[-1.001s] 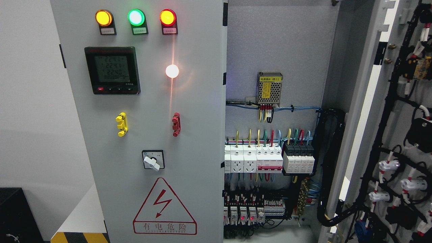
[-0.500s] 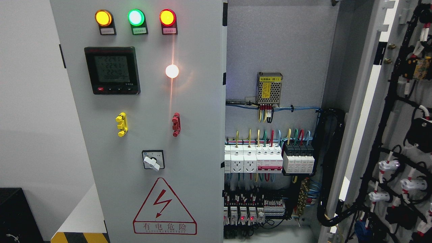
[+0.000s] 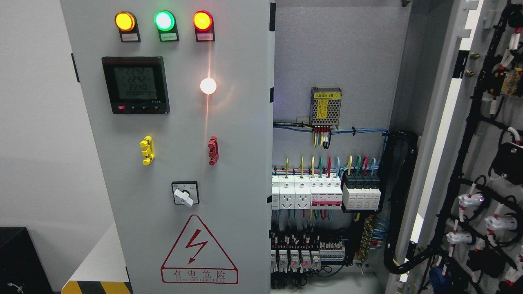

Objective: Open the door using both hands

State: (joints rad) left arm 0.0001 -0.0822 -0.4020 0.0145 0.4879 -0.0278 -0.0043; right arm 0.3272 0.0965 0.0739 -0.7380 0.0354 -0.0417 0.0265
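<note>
The grey steel cabinet door on the right (image 3: 482, 163), its back strung with black wiring looms, stands swung wide, baring the breaker rows (image 3: 325, 192) inside. Left of those breakers, the grey panel door with three lit lamps (image 3: 171, 147) faces front, seemingly shut. Neither hand shows, so their state cannot be told; the right-hand door appears fully opened.
</note>
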